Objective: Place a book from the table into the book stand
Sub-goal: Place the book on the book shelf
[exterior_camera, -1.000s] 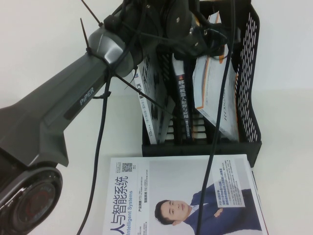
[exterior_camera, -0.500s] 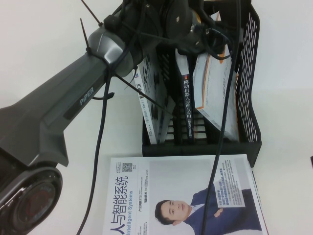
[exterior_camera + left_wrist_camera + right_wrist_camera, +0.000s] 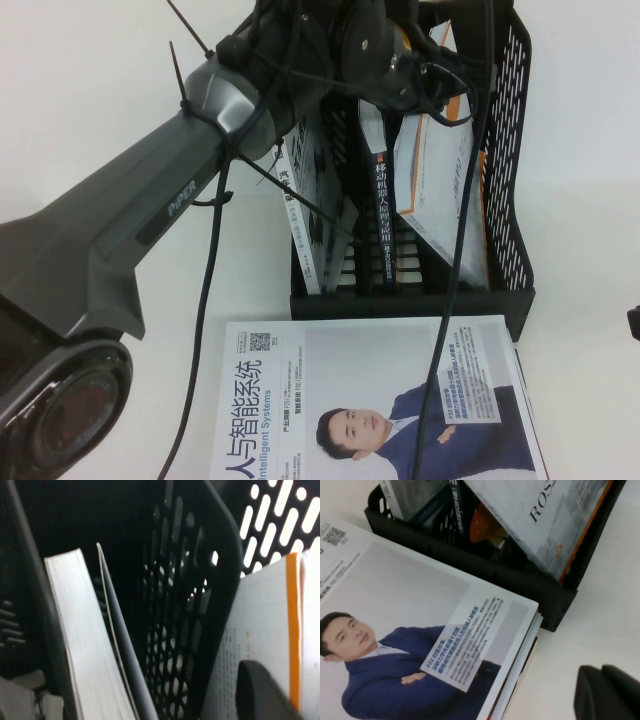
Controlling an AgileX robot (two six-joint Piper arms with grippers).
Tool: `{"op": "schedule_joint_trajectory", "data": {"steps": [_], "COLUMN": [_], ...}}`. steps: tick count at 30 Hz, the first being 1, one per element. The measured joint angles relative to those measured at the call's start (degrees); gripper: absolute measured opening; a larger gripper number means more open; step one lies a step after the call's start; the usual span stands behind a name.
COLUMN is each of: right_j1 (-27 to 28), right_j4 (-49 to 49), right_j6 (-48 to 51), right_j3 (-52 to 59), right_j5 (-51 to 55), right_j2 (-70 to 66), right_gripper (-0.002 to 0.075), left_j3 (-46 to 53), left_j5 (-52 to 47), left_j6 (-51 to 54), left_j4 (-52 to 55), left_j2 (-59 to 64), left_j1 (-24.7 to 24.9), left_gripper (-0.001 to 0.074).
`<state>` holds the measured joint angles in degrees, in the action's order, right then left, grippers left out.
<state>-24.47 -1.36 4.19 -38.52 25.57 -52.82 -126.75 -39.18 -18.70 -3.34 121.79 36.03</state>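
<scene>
Book (image 3: 440, 190) leaning in stand's (image 3: 508, 180) right compartment, left pincer (image 3: 420, 70) at its top, grip state unclear, right pincer (image 3: 607, 692) at bench (image 3: 90, 110) 3 o'clock edge, state unclear.

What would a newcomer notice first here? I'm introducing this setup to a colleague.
The left arm reaches over the black book stand, its left gripper at the ROS2 book leaning in the stand's right compartment. A white book with a blue-suited man lies in front; the right gripper waits by it.
</scene>
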Motion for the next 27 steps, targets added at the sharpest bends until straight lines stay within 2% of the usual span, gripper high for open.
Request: {"op": "schedule_joint_trajectory", "data": {"steps": [8,20,23,27], "right_j1": [0.0,0.0,0.0,0.0], "right_j4": [0.0,-0.1,-0.1,-0.1], "right_j6": [0.0,-2.9,-3.0,-2.5], "right_j3": [0.0,0.0,0.0,0.0], "right_j5": [0.8,1.0,0.7,-1.5], "right_j2": [0.0,0.0,0.0,0.0], "right_gripper": [0.0005,0.0005,0.0006,0.0008], "left_j3": [-0.4,-4.6,-4.6,-4.8], "left_j5": [3.5,3.1,7.1,10.5], "left_j6": [0.3,0.3,0.6,0.8], "left_j4": [1.7,3.3,4.2,5.1], "left_j2": [1.5,4.0,4.5,4.7], "left_j1": [0.0,0.0,0.0,0.0], "left_gripper": [0.0103,0.0111,0.0191,0.0407]}}
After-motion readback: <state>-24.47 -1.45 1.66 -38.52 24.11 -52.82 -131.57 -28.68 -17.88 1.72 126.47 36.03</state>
